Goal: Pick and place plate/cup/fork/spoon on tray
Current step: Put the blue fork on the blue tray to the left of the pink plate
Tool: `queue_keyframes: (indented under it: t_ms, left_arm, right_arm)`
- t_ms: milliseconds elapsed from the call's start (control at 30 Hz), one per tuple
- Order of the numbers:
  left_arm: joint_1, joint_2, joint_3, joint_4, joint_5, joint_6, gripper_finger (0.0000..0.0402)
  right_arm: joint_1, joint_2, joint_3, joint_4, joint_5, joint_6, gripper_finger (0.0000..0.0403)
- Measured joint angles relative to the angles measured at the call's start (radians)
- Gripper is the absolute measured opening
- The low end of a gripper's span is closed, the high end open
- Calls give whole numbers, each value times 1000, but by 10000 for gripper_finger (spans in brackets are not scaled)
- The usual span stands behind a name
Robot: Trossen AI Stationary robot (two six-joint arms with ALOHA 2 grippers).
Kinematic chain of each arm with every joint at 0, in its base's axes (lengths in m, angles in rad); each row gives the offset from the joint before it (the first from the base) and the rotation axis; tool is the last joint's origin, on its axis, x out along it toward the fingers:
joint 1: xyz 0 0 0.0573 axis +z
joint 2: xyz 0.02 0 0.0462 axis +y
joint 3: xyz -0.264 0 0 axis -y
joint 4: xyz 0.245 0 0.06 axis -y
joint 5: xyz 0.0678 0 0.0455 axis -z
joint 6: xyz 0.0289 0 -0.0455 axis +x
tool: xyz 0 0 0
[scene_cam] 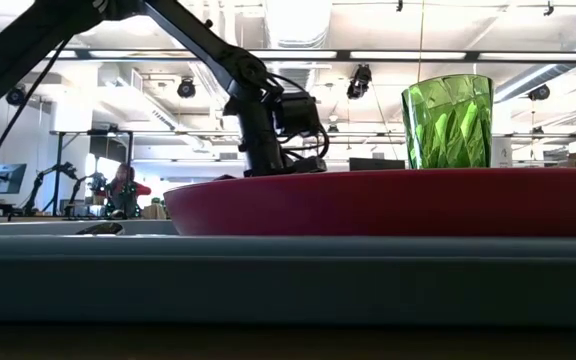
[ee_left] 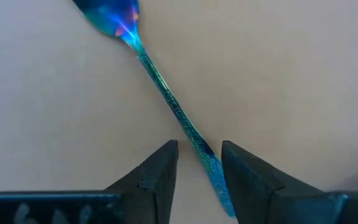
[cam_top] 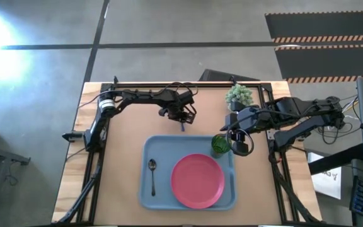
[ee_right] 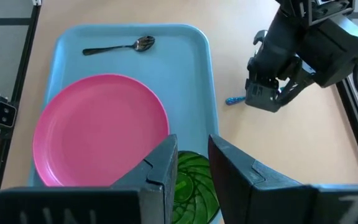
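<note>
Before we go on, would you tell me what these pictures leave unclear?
- Slim iridescent metal fork: its prongs run off the left wrist view's edge; in the high view the left gripper covers most of it.
- Light-blue plastic tray: in the low view its near rim hides most of its floor.
- Translucent green plastic cup: the right gripper's fingers cover part of it.
</note>
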Motion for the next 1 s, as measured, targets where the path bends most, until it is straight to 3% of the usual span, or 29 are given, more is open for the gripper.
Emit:
queue_keyframes:
  t_ms: [400, 800, 1000]
  left_arm:
    - [-5, 3, -76, 87, 27, 5, 9]
    - [-7, -3, -93, 68, 60, 94, 1]
    - [-7, -93, -91, 43, -49, 118, 0]
  right_arm:
    - [0, 0, 0, -1, 0, 1, 79]
    - [0, 0, 0, -2, 0, 12, 79]
    - [0, 0, 0, -2, 0, 11, 79]
